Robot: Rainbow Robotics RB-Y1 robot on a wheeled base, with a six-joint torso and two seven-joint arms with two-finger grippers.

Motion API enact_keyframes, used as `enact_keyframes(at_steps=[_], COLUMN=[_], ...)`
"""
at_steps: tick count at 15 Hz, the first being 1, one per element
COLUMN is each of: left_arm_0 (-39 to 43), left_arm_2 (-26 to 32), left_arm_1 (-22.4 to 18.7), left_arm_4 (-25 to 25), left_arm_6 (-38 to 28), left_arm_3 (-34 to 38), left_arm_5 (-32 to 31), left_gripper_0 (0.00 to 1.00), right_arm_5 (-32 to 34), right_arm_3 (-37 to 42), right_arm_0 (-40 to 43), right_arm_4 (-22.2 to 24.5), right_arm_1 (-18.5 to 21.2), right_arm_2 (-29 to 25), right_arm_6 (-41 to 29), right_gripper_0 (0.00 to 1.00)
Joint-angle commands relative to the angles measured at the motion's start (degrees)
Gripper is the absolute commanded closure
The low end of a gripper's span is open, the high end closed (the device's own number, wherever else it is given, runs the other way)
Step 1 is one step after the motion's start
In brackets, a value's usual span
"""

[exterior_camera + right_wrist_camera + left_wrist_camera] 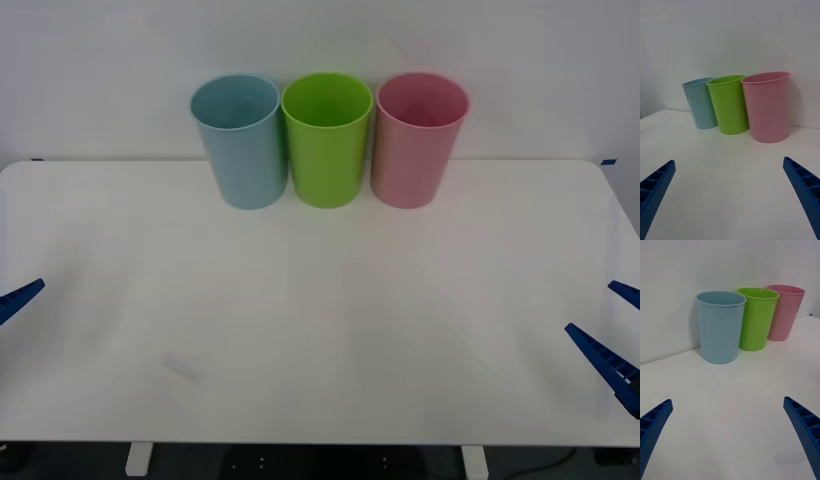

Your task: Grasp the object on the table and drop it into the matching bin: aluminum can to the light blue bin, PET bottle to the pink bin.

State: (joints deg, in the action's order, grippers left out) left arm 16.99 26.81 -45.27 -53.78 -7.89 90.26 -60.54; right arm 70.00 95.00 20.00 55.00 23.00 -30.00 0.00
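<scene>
Left pincer (730,438) spread, high at the bench's (320,330) left edge; blue bin (240,140), green bin (326,138), pink bin (418,138) in a row at the back; right pincer (730,198) spread, right edge; no can anywhere, so grasping likely awaits one.

A plain white wall (320,40) rises straight behind the far edge of the white tabletop (320,330), bare and evenly lit, with soft shadows where it meets the surface. Small dark blue tape marks (607,161) sit at the tabletop's two far corners. The light is diffuse and leaves a faint sheen on the surface. Below the near edge, white table legs (138,458) stand on a dark floor (320,465).
</scene>
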Motion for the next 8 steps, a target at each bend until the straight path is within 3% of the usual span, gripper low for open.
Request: enact_keyframes(at_steps=[1, 8], left_arm_0=[0.2, 0.1], left_arm_2=[-1.7, -3.2], left_arm_1=[0.0, 0.0], left_arm_4=[0.1, 0.8], left_arm_6=[-0.1, -0.3], left_arm_3=[-0.1, -0.1], left_arm_5=[-0.3, -0.5], left_gripper_0=[0.0, 0.0], right_arm_5=[0.0, 0.0], right_arm_3=[0.0, 0.0], right_arm_0=[0.0, 0.0], right_arm_4=[0.0, 0.0], right_arm_1=[0.0, 0.0], right_arm_2=[0.0, 0.0], right_arm_6=[0.0, 0.0], right_gripper_0=[0.0, 0.0])
